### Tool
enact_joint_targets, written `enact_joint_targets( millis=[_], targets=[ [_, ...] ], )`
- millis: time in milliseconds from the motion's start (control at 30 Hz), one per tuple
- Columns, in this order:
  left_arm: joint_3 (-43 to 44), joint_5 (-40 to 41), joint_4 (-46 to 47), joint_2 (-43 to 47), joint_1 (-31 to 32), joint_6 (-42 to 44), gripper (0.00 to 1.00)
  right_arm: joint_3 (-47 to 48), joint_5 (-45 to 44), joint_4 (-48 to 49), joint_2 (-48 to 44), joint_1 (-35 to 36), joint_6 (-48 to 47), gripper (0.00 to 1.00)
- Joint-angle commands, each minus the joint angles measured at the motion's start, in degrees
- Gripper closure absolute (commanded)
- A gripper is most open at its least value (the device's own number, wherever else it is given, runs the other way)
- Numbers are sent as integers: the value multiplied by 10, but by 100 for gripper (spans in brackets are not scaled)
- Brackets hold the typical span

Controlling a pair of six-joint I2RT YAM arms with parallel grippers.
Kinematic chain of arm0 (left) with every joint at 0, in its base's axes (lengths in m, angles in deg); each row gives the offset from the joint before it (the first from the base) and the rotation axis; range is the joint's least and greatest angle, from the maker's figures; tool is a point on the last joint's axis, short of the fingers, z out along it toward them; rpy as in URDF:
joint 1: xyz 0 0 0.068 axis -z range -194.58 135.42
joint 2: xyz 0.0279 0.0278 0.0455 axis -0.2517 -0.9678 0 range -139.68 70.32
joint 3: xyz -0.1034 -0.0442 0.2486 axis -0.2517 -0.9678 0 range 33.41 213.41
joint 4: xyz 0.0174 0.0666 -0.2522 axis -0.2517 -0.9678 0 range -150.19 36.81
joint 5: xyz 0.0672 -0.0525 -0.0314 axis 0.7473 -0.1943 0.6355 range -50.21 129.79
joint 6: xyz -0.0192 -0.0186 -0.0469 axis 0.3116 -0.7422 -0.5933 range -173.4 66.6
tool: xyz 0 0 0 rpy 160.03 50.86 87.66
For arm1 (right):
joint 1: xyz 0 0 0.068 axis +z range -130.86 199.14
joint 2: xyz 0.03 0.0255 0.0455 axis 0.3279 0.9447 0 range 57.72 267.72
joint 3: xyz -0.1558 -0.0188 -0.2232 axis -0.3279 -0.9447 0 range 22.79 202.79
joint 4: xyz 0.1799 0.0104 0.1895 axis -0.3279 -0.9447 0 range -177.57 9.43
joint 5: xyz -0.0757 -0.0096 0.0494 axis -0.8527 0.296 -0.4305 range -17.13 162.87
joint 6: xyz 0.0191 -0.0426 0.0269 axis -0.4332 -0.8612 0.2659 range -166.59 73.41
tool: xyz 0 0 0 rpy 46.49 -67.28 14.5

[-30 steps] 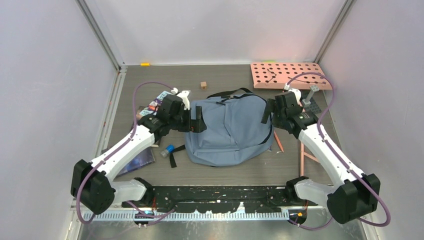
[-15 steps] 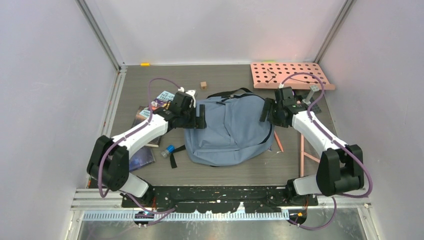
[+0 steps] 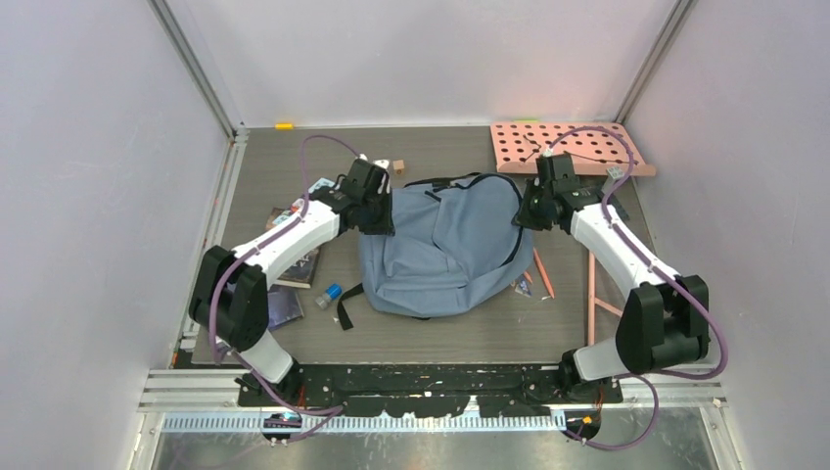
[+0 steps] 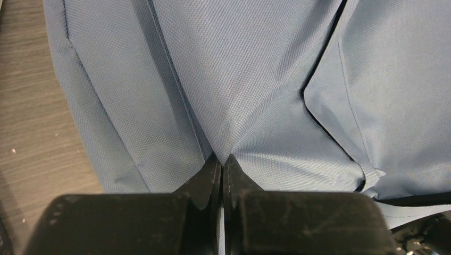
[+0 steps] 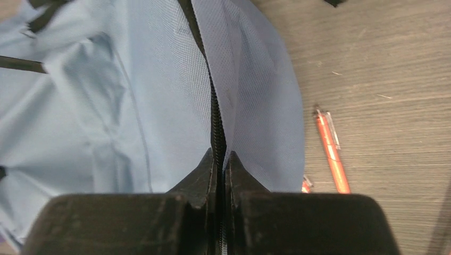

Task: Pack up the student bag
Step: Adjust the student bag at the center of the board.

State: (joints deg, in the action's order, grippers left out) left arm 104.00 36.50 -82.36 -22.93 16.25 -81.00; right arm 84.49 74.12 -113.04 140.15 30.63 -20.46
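Left claw (image 4: 222, 159) pinches bag (image 4: 255, 79) fabric, right claw (image 5: 219, 156) pinches its zipper seam (image 5: 215, 106); thin folds could slip free if pulled unevenly.

Left arm (image 3: 294, 235) and right arm (image 3: 612, 245) stretch forward and inward — each with jaws pinched shut.

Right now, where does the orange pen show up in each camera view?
Top external: the orange pen lies just right of the student bag.
Left wrist: not in it.
Right wrist: right of centre, beside the bag.
Shared landmark: the student bag, in all three views.
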Motion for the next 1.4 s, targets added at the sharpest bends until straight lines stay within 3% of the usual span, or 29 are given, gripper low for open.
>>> enact_joint_targets(
  millis=[0, 200, 433, 633, 667, 700, 733, 767, 800, 867, 1000, 1200, 1367],
  targets=[
    [26, -18, -31, 82, -1, -51, 100, 61, 16, -2, -80, 25, 30, 99],
    [-32, -32, -40, 187, 4, -60, 100, 96, -10, -11, -101, 42, -16, 99],
    [-88, -60, -99, 244, 5, -60, 100, 126, -11, 4, -19, 42, -38, 99],
    [-104, -73, -121, 253, 5, -8, 100, 151, -11, 30, 56, 47, -44, 99],
    [-101, -72, -129, 250, 5, -1, 95, 165, -11, 28, 71, 47, -46, 98],
    [-95, -68, -141, 248, 5, 6, 82, 171, -21, 26, 78, 47, -46, 89],
    [-88, -57, -152, 248, 5, 9, 63, 183, -27, 25, 87, 47, -46, 72],
    [-79, -42, -163, 249, 5, 10, 46, 188, -36, 24, 90, 48, -46, 62],
    [-69, -23, -173, 252, 5, 11, 37, 199, -40, 20, 94, 48, -46, 45],
    [-47, 14, -183, 261, 4, 13, 27, 217, -56, 7, 96, 48, -47, 33],
    [-20, 92, -154, 278, 0, 25, 7, 252, -63, -7, 95, 51, -44, 27],
    [-1, 21, -83, 198, -74, 72, 3, 338, 39, -44, 152, 71, -51, 26],
    [47, -47, -75, 99, -109, 129, 5, 416, 22, -96, 225, 112, -52, 27]
  ],
)
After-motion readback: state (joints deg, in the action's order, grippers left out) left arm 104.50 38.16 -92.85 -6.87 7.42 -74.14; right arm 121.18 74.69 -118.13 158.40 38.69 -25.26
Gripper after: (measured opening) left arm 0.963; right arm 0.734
